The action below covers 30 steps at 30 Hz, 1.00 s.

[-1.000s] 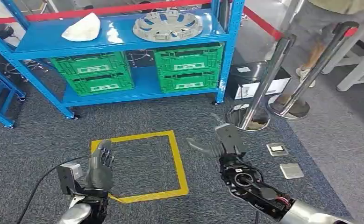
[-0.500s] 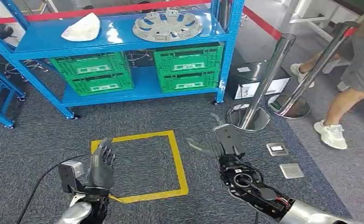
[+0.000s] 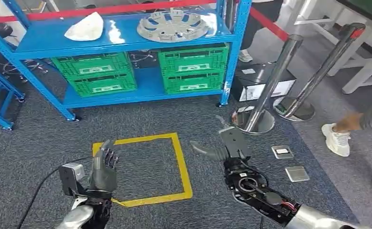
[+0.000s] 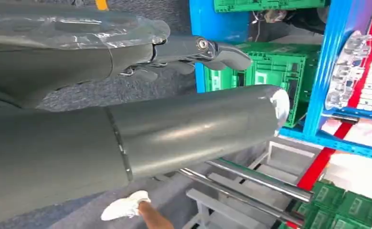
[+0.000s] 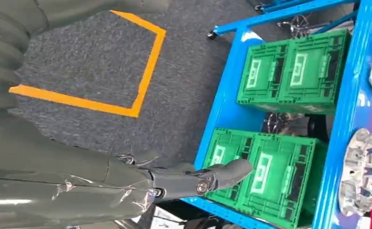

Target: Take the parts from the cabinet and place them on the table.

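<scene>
Well beyond the right hand [image 3: 224,145], a person [image 3: 360,125] is cut off by the head view's right edge, leaving a blurred shoe and arm. The white part [image 3: 84,27] far ahead of the left hand [image 3: 102,167] is perhaps a moulded cover; its shape is unclear.

Green crates [image 3: 102,74] on lower shelf; yellow floor square [image 3: 145,169]; steel stanchions [image 3: 270,90]; white sneaker [image 3: 335,140].
</scene>
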Motion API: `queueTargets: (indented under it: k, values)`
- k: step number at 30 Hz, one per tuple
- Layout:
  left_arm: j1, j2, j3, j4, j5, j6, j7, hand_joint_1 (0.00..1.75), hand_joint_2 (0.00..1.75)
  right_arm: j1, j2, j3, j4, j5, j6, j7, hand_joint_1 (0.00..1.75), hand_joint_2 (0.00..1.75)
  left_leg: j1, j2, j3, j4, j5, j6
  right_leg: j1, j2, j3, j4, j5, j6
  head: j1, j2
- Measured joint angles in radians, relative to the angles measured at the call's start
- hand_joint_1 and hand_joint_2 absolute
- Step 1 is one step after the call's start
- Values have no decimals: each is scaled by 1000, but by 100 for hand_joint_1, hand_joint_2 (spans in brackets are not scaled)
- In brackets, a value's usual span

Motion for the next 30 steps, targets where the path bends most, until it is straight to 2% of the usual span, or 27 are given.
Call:
queueTargets:
  k: [1,2,3,5,6,7,8,9,10,11,12,13,14,15,16,17,18,19,21,22,23,24,26,27,28,29,30]
  values:
    - [-2,-1,0,-2,0,0,0,0,0,0,0,1,-5,0,0,0,0,175,0,0,7,-20,9,9,4,0,6,-9,3,6,0,0]
    - [-1,-3,-2,-2,0,-1,0,0,0,1,-2,2,-6,1,-1,0,0,175,10,4,22,-40,20,14,-1,-2,3,4,-3,5,6,0]
    - [-3,-3,-3,-2,0,-1,0,0,0,0,-3,2,-6,1,-2,0,0,175,10,5,27,-52,24,19,3,-2,-21,49,-31,3,11,0]
    - [-2,-5,-5,-2,0,-1,0,0,0,3,-3,5,-7,1,-2,0,0,175,9,8,27,-54,26,23,6,-1,-104,213,-100,7,26,0]
    - [0,-5,-7,-2,0,0,0,0,0,7,-3,7,-6,2,-2,0,0,175,9,10,27,-54,23,25,6,-1,-137,274,-116,9,27,0]
    - [2,-5,-7,-2,0,2,0,0,0,11,-5,7,-7,2,-2,1,0,175,9,9,28,-53,21,24,6,-1,-154,297,-110,12,28,0]
    - [4,-5,-7,-2,0,3,0,0,0,13,-6,8,-7,3,-2,2,0,175,12,7,31,-53,18,19,3,-2,-147,271,-81,14,34,0]
    - [5,-5,-7,-3,0,4,0,0,0,13,-8,8,-7,4,-1,3,0,175,16,6,36,-50,13,13,0,-3,-120,208,-38,17,38,0]
    - [5,-5,-7,-3,0,5,0,0,0,13,-8,9,-7,5,0,4,0,175,23,4,41,-42,3,3,-3,-5,-75,109,18,23,42,0]
    - [5,-5,-7,-5,0,6,0,0,0,13,-8,10,-7,6,2,4,0,175,25,4,42,-31,-9,-8,-9,-8,-44,30,41,32,47,0]
    - [3,-3,-7,-7,0,9,0,0,0,13,-8,12,-7,7,4,6,0,175,12,2,32,-21,-16,-19,1,-3,-34,28,13,33,59,0]
    - [4,-4,-8,-9,0,10,1,0,0,14,-8,13,-12,7,5,6,0,175,13,2,25,-14,-16,-23,-3,3,-40,28,8,3,56,0]
    - [4,-3,-10,-11,0,11,-1,0,0,18,-8,13,-12,7,5,6,0,175,15,1,26,-19,-14,-30,0,3,-46,31,4,-8,40,0]
    - [5,-3,-10,-13,0,13,-2,0,0,18,-9,15,-12,7,6,7,0,175,16,1,29,-30,-11,-33,6,3,-48,37,-1,-16,34,0]
    - [5,-3,-10,-14,0,13,-2,0,0,16,-10,14,-13,7,6,7,0,175,20,3,35,-31,-17,-42,5,5,-41,35,-4,-27,35,0]
    - [4,-2,-10,-18,0,14,-2,0,0,17,-10,14,-16,7,6,6,0,175,22,4,36,-23,-24,-42,4,6,-35,31,-7,-37,30,0]
    - [1,-2,-10,-19,0,14,-3,0,0,16,-10,15,-19,7,7,5,0,175,22,5,11,29,-42,-38,6,6,-28,29,-11,-42,16,0]
    - [1,-3,-10,-22,0,15,-3,0,0,15,-10,15,-20,7,10,5,0,175,17,4,-41,119,-74,-35,8,6,-24,27,-14,-47,5,0]
    - [6,-3,-11,-24,0,18,-3,0,0,16,-10,15,-21,7,15,6,0,175,7,5,-158,299,-123,-29,17,6,-15,25,-22,-57,-3,0]
    - [9,-2,-12,-24,0,20,-3,0,0,16,-10,15,-21,7,16,6,0,175,3,4,-197,341,-117,-23,24,7,-9,25,-27,-62,-3,0]
    - [12,0,-12,-25,0,26,-3,0,0,17,-10,16,-21,7,17,6,0,175,-4,4,-209,327,-83,-12,31,9,1,25,-33,-65,-5,0]
    - [12,2,-12,-26,0,26,-3,0,0,17,-10,16,-21,7,18,6,0,175,-12,4,-197,267,-27,4,37,12,12,24,-40,-67,-6,0]
    - [12,3,-13,-34,0,27,-3,0,0,17,-10,16,-24,8,18,6,0,175,-34,0,-140,91,88,45,46,12,33,21,-53,-70,-8,0]
    - [12,5,-13,-36,-1,29,-3,0,0,15,-10,16,-24,10,18,6,0,175,-46,0,-120,42,94,69,44,12,36,19,-58,-69,-3,0]
    - [13,5,-13,-39,-1,29,-3,0,0,14,-10,16,-25,10,19,7,0,175,-48,7,-110,14,82,66,47,16,35,17,-61,-63,1,0]
    - [13,5,-14,-45,-2,30,-2,0,0,15,-10,17,-27,10,19,8,0,175,-52,6,-107,8,78,61,42,15,36,4,-60,-56,-6,0]
    - [15,6,-14,-47,-2,32,-2,0,0,18,-10,17,-27,10,19,8,0,175,-52,4,-101,-15,80,62,42,12,44,19,-44,-49,-6,0]
